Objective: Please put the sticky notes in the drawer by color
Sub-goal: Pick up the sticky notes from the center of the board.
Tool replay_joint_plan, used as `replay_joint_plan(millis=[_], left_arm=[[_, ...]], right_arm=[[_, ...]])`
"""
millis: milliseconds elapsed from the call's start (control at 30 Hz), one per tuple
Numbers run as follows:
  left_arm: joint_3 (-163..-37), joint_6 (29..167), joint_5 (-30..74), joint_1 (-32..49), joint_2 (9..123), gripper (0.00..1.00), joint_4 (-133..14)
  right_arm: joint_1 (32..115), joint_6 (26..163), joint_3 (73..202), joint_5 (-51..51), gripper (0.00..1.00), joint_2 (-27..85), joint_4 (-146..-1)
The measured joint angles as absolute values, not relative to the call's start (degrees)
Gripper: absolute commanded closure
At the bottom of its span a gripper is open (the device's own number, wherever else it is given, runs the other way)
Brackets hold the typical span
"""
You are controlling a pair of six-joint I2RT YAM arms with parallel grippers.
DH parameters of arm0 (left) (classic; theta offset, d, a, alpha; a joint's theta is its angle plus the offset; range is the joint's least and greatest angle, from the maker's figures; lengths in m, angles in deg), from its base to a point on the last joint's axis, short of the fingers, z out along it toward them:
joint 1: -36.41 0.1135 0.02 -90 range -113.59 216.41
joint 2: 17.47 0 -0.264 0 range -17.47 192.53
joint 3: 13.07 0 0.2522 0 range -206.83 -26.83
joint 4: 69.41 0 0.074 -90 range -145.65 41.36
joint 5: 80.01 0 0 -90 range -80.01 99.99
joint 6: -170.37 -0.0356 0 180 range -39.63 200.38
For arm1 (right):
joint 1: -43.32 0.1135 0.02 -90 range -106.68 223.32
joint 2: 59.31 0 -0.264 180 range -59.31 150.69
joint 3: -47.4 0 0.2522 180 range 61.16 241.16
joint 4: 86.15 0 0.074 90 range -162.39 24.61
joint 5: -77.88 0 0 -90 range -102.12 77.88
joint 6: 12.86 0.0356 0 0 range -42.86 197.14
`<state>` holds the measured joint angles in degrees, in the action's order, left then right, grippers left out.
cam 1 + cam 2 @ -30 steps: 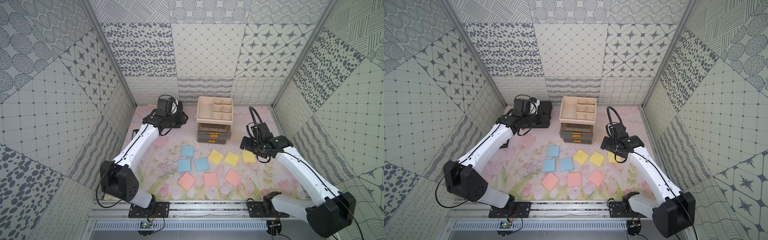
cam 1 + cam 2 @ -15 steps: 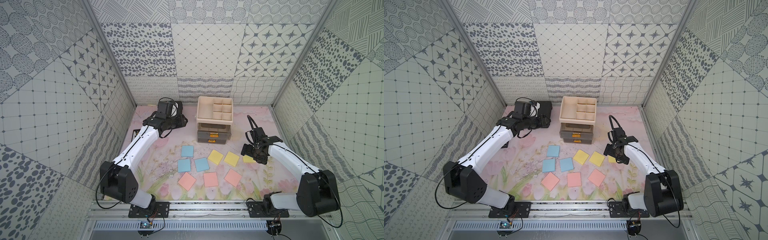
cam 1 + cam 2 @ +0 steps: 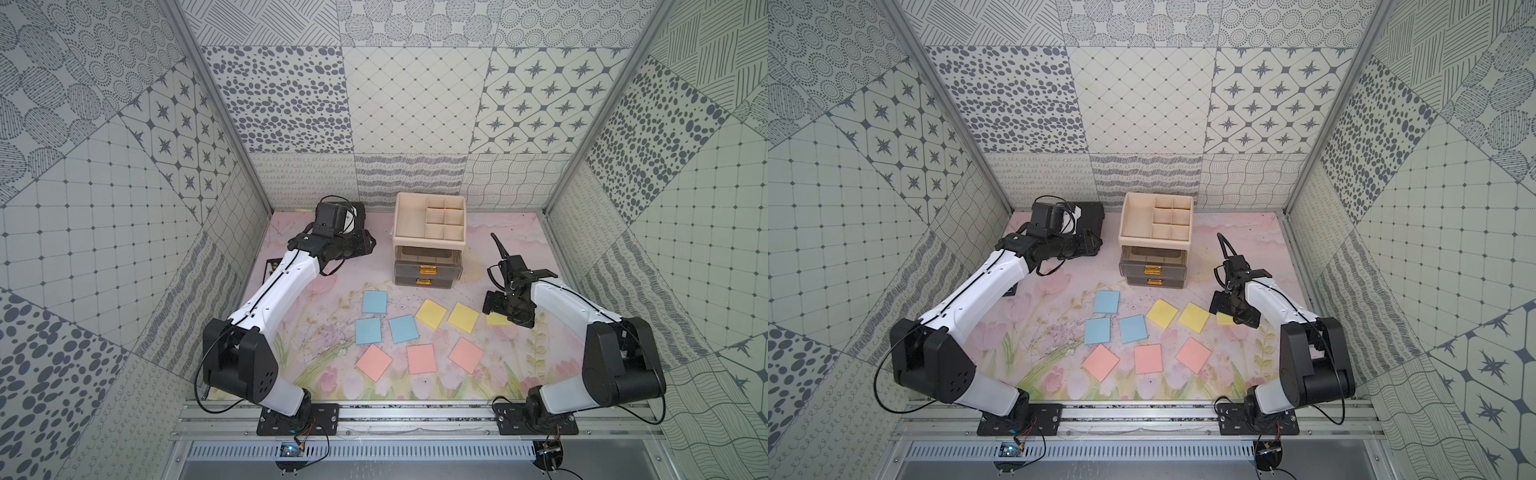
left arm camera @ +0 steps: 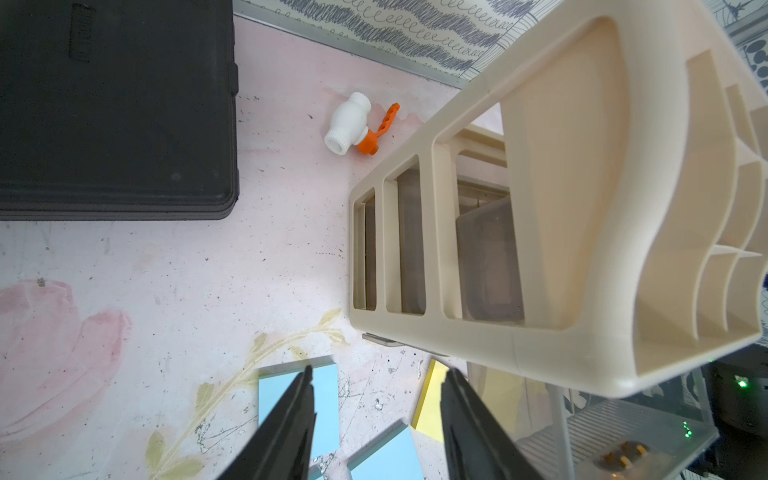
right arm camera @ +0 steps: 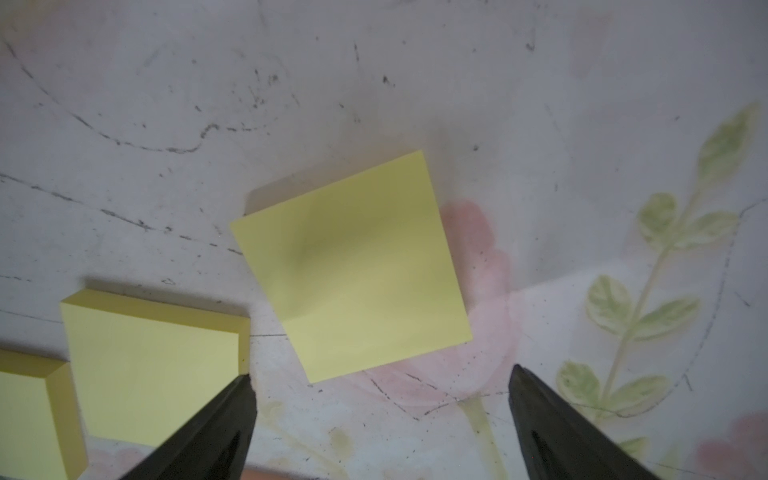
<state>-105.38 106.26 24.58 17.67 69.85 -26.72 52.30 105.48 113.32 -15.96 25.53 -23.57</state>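
Right gripper (image 5: 382, 376) first: we had its jaws spread as wide as they go, nothing between them, poised just above the outermost yellow sticky note (image 5: 353, 266), which lay flat on the floral mat (image 5: 540, 124). Two more yellow notes (image 3: 431, 313) sat beside it, three blue notes (image 3: 374, 302) towards the middle and three salmon-pink notes (image 3: 421, 359) in the front row, all on the mat in front of the cream drawer cabinet (image 3: 428, 242). A smoky drawer (image 4: 602, 419) stuck out of its front. Our left gripper (image 4: 379, 370) hung beside the cabinet, jaws roughly halfway apart and empty, near a black case (image 4: 116, 104) and a white valve (image 4: 349, 124).
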Motion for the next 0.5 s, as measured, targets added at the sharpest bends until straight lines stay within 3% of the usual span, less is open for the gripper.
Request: replay_joint_plan(millis=[500], left_arm=[[-106.21,107.05,24.56,17.67,71.23,0.48,-26.7]], right_arm=[[51.71,101.72,114.78,-12.76,0.01,31.8,-25.67]])
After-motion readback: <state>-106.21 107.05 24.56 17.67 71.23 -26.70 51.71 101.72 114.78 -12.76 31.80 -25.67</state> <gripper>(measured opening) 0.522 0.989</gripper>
